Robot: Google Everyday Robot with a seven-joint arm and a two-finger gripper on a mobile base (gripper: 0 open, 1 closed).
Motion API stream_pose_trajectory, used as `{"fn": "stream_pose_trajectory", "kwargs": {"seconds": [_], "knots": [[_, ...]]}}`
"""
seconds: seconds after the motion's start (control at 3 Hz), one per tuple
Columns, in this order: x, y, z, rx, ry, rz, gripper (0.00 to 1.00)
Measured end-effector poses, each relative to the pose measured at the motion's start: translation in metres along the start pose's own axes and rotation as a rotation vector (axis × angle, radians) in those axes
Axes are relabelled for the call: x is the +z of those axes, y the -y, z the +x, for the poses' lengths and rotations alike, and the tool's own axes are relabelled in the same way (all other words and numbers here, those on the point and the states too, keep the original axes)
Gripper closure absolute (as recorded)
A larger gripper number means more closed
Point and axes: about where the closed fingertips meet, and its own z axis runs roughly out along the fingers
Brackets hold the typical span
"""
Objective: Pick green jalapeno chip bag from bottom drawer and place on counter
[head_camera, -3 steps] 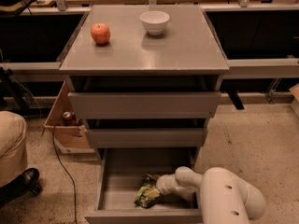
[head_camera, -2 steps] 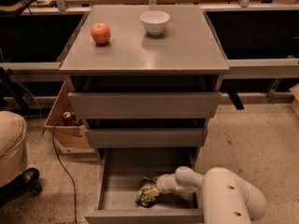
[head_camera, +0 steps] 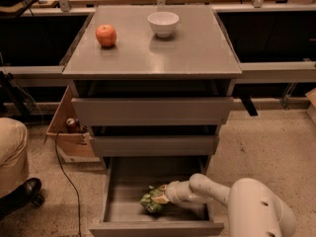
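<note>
The bottom drawer (head_camera: 118, 211) is pulled open below two shut grey drawers. The green jalapeno chip bag (head_camera: 149, 202) is held crumpled just off its grey floor, near the middle front. My gripper (head_camera: 161, 197) reaches into the drawer from the right on a white arm, and its tips are at the bag's right side, gripping it. The counter (head_camera: 187, 48) is the grey top of the cabinet above.
A red apple (head_camera: 106, 35) and a white bowl (head_camera: 163, 23) stand at the back of the counter. A cardboard box (head_camera: 69, 132) with a can sits left of the cabinet. A cable (head_camera: 64, 177) runs over the floor. A person's leg and shoe (head_camera: 17, 191) are at far left.
The gripper and the chip bag have shifted a little; the bag now sits slightly higher and closer against the gripper tips. The drawers, apple and bowl have not moved.
</note>
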Motion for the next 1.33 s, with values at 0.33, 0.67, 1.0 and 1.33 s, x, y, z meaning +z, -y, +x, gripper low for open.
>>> {"fn": "stream_pose_trajectory", "kwargs": {"seconds": [0.33,0.67,1.0,1.33], "knots": [[-0.036,-0.016,-0.031,0.010,0.121,-0.072,1.00],[-0.066,-0.025,-0.043,0.021,0.181,-0.117,1.00],[-0.110,-0.023,-0.057,0.015,0.202,-0.133,1.00],[-0.161,-0.015,-0.078,-0.001,0.200,-0.107,1.00]]}}
